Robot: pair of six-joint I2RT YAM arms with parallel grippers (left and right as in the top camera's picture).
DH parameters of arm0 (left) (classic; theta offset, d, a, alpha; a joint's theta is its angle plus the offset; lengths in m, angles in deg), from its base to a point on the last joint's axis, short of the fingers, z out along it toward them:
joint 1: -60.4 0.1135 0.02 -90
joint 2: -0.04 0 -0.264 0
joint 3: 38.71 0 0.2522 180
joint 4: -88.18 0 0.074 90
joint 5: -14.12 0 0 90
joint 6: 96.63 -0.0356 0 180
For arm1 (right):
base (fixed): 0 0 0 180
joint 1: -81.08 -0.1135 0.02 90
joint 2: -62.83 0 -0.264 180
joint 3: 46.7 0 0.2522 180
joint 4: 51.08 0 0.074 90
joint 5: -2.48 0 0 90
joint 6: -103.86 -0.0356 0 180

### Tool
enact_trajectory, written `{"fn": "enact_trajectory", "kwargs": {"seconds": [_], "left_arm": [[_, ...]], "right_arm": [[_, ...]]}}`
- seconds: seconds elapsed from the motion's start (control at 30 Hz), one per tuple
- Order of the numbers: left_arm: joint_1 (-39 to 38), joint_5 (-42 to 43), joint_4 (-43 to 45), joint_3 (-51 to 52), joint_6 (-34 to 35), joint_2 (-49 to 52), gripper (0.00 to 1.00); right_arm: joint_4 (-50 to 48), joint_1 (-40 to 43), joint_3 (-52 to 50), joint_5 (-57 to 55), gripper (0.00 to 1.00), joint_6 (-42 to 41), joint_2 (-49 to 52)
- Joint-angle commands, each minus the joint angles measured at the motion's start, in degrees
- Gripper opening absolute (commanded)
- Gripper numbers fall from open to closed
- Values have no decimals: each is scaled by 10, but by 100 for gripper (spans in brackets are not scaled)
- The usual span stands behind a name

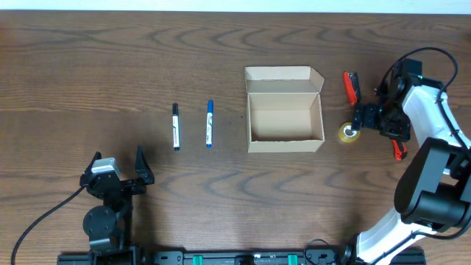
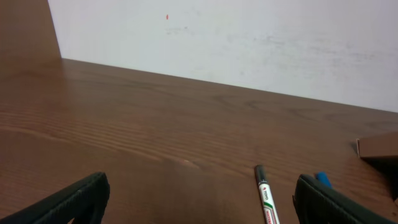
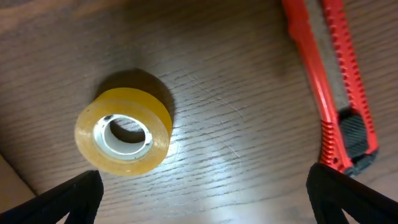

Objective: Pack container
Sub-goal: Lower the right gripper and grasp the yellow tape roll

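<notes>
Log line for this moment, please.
container open, empty | black marker and blue marker left of it | left tool open, empty | right tool open above tape roll and red cutter

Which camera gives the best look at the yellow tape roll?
The right wrist view: the tape roll sits close up, whole, white core visible. Overhead shows it only as a small yellow spot beside the box. The left wrist view misses it.

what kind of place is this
Probably a robot test bench in a lab: a wood-grain table with a bare white wall behind, robot arms at its edge, and a cardboard box, black marker, blue marker, tape roll and utility knife laid out.
</notes>
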Motion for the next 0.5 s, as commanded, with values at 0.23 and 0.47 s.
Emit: {"fn": "enact_trajectory", "kwargs": {"seconds": [0.23, 0.47], "left_arm": [[0, 5, -22, 9, -2, -4, 95], [0, 5, -22, 9, -2, -4, 95]], "right_arm": [[0, -12, -5, -6, 99, 13, 50], [-4, -13, -5, -11, 99, 14, 51]]}}
